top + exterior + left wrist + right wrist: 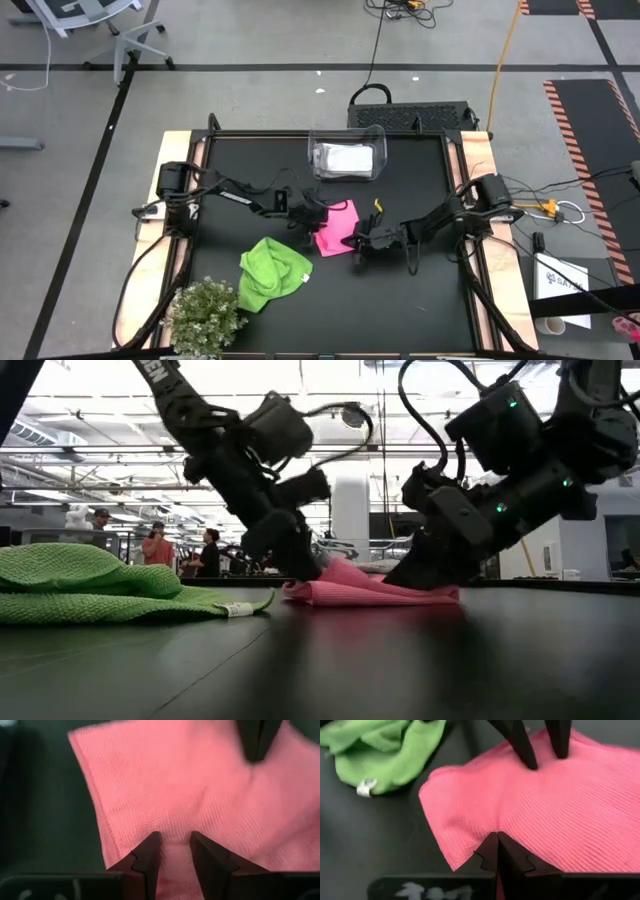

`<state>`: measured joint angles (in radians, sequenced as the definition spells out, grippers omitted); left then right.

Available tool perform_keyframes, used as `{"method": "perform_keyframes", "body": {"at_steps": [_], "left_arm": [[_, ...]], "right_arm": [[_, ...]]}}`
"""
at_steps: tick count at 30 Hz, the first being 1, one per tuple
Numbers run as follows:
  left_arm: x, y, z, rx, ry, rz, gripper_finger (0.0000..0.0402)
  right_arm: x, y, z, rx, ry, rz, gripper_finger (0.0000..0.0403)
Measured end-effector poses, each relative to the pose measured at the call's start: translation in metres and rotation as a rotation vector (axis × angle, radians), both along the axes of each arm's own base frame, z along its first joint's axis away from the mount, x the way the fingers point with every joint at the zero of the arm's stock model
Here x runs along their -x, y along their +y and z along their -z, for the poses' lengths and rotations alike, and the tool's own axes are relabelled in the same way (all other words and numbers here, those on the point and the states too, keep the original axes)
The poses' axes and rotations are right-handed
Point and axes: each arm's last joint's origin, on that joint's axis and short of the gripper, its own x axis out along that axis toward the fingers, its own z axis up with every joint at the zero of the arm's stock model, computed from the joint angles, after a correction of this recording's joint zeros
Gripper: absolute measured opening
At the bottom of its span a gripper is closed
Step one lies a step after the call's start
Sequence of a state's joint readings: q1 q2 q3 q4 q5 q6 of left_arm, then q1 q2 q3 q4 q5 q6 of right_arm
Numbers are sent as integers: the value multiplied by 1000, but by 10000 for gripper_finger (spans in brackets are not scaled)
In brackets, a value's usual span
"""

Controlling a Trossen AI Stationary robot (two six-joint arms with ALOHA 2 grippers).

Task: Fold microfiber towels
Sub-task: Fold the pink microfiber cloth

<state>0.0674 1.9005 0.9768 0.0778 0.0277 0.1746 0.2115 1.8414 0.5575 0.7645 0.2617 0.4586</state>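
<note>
A pink towel (338, 226) lies folded on the black table (420, 300), near its middle. My left gripper (313, 222) comes at it from the table's left and my right gripper (356, 240) from the right, the left one part open and the right one shut on an edge of it. A lime green towel (272, 272) lies crumpled on the table, nearer the front and left of the pink one, with no gripper touching it. A white cloth shows inside the clear bin (347, 158) at the back. My left gripper is at the pink towel's left part (175, 851), not yet pinching it, with its two fingers a little apart. The fingers slant down from the table's left. The towel's left end (335, 572) is raised a little and the rest lies on the table. My right gripper has its shut fingertips on the pink towel's right edge (492, 831), near a corner (454, 868); the edge draws in to the tips. The fingers slant down from the table's right. The towel's right end (440, 595) lies flat on the table.
A small green plant (205, 315) stands at the front left corner. The clear bin stands at the back middle. Bare black table lies in front of and to the right of the pink towel. People stand in the room far behind the table (160, 545).
</note>
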Motion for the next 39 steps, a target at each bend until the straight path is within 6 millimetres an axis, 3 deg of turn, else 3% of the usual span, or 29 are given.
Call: {"method": "perform_keyframes", "body": {"at_steps": [6,9,11,18,24,27,31,39], "left_arm": [[14,4,13,13,5,-23,115],[18,4,17,21,1,-36,115],[19,4,18,39,1,-57,115],[18,-10,18,148,-10,-192,115],[17,-33,18,259,-19,-313,115],[18,-46,18,330,-22,-376,115],[19,-59,18,375,-43,-495,115],[18,-66,17,438,-109,-616,115]], "right_arm": [[3,3,26,-8,50,13,0],[4,4,28,-17,56,10,0],[2,3,18,-61,24,3,0],[7,-3,-49,-100,-127,40,0],[25,-1,-67,-202,-33,107,0],[34,3,-57,-226,74,135,0],[34,6,-58,-298,72,168,0],[37,11,-43,-291,166,164,0]]}}
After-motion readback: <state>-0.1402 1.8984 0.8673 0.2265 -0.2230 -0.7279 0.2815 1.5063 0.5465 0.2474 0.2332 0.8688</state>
